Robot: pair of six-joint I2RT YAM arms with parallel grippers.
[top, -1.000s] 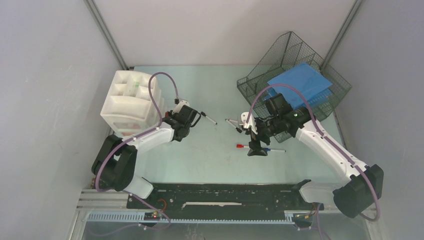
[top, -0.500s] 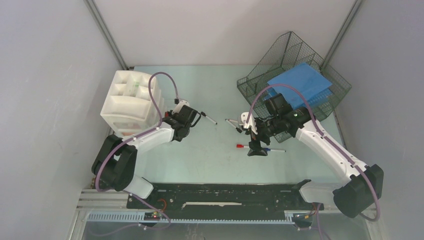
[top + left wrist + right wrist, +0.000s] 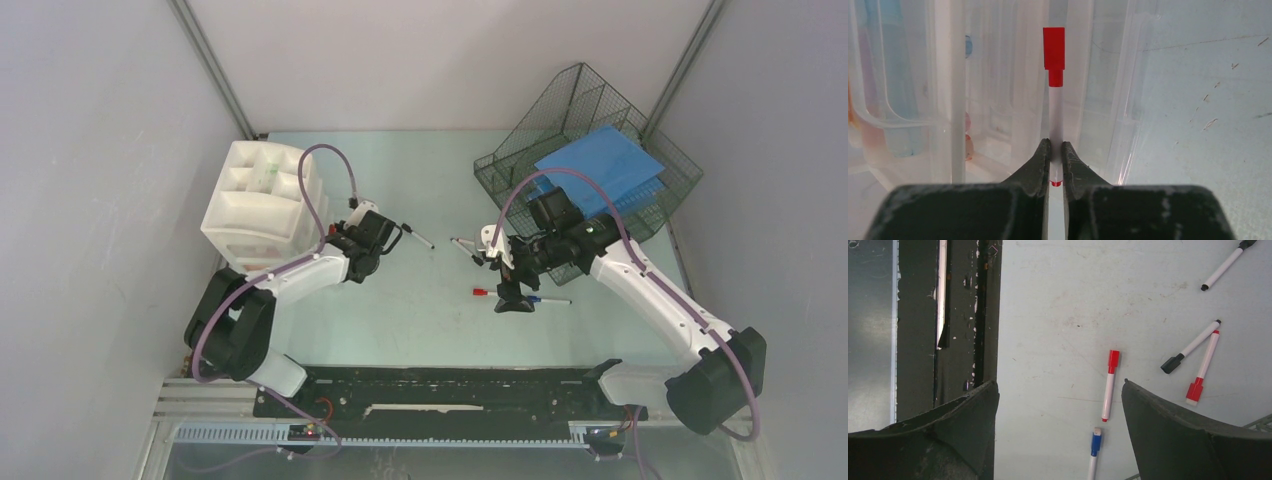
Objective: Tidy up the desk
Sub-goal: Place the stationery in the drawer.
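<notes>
The desk (image 3: 440, 180) is pale mint green, flecked with small dark scuffs, with a black rail (image 3: 440, 385) along its near edge. At the far right corner, a dark wire-mesh tray (image 3: 520, 140) carries a blue sheet (image 3: 600, 165). The drawer unit (image 3: 262, 205) by the left edge is white and translucent; the blurred blue and orange shapes inside are perhaps its contents. The held pen (image 3: 1055, 100) is white with a red cap. Mid-desk lie white pens: a red-capped pen (image 3: 1109, 384), a second red-capped pen (image 3: 1202, 369), a blue-capped pen (image 3: 1094, 450), a black-capped pen (image 3: 1191, 347) and a black-tipped pen (image 3: 1226, 264).
</notes>
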